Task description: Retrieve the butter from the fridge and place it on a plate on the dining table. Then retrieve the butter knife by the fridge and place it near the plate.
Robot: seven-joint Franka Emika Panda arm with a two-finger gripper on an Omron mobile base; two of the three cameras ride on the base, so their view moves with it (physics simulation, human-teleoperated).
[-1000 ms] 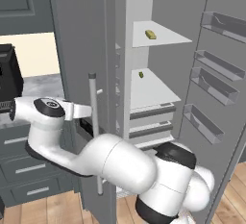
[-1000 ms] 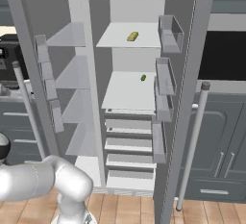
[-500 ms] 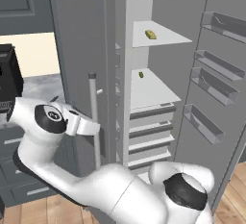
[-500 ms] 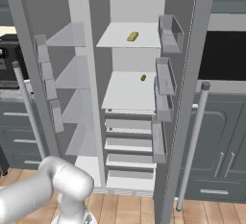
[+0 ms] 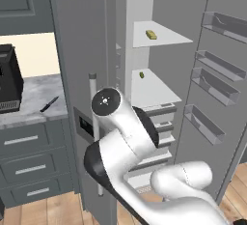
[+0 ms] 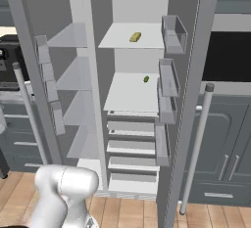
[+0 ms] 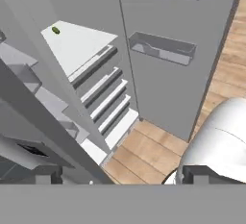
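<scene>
Kitchen cabinets frame the open fridge (image 6: 142,100), whose top white shelf carries the butter (image 6: 135,37); an olive-green lump (image 6: 146,79) sits on the shelf below. The butter knife (image 5: 49,104) lies on the marble counter (image 5: 29,101) left of the fridge. The gripper (image 7: 120,176), fingers spread and empty, points down toward the drawers and floor. Risks, as I judge: grabbing the lump instead, or the folded arm striking the left door on the way up.

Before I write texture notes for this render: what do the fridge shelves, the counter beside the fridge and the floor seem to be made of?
Fridge shelves: matte white, plastic-like, flat and unpatterned. Counter: grey-white marble look, with faint cloudy veining. Floor: light wood planks, shown by visible seams and grain. All rendered, so these are looks only.
</scene>
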